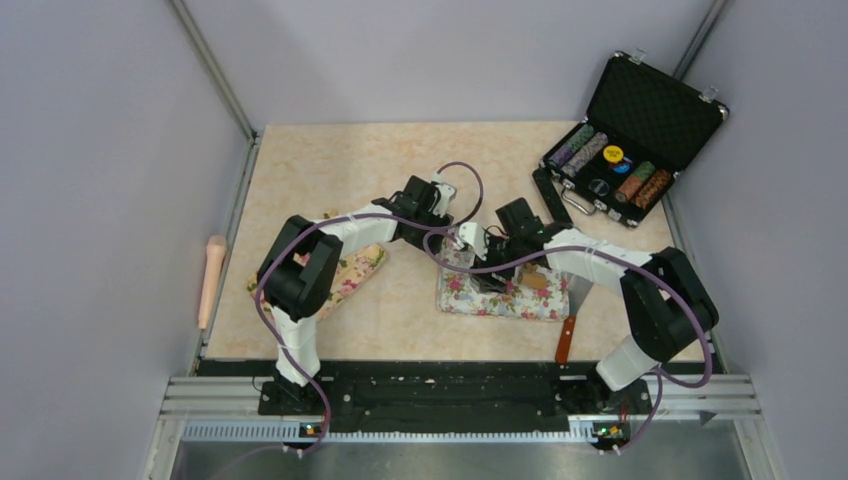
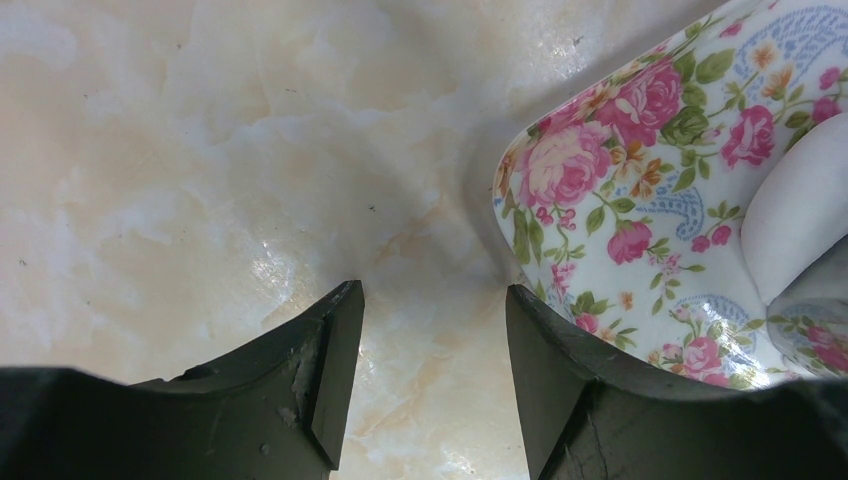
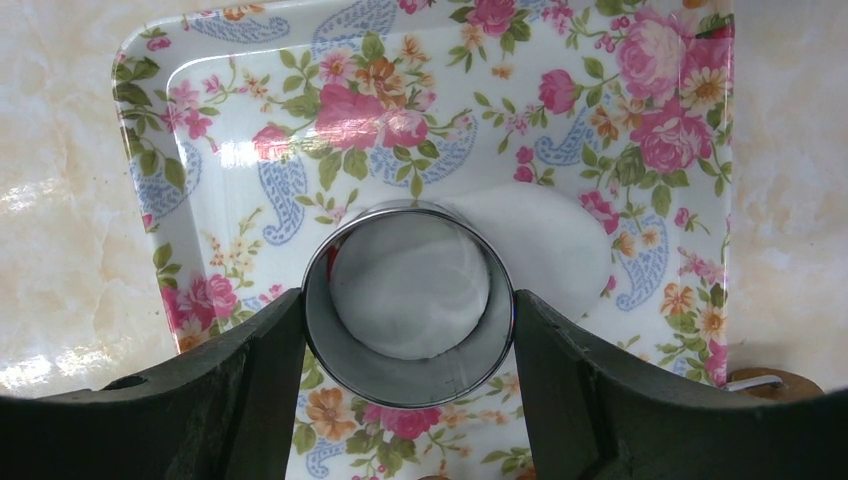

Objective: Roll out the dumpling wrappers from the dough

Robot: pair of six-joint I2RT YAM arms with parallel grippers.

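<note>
A flat white sheet of dough (image 3: 545, 240) lies on the floral tray (image 3: 250, 130). My right gripper (image 3: 408, 300) is shut on the metal ring cutter (image 3: 400, 375) and holds it upright over the front part of the dough. White dough (image 3: 410, 285) with a round edge shows through the ring; I cannot tell whether it is a cut-out dumpling wrapper. My left gripper (image 2: 435, 330) is open and empty, low over the bare table just off the tray's corner (image 2: 600, 190). The dough's edge (image 2: 800, 210) shows at the right of that view. From above, both grippers, left (image 1: 455, 235) and right (image 1: 487, 272), meet at the tray's (image 1: 530, 300) left end.
A second floral tray (image 1: 355, 270) lies under the left arm. A rolling pin (image 1: 212, 280) lies beyond the table's left edge. A wooden-handled scraper (image 1: 567, 335) lies right of the tray. An open case of poker chips (image 1: 625, 150) stands at the back right.
</note>
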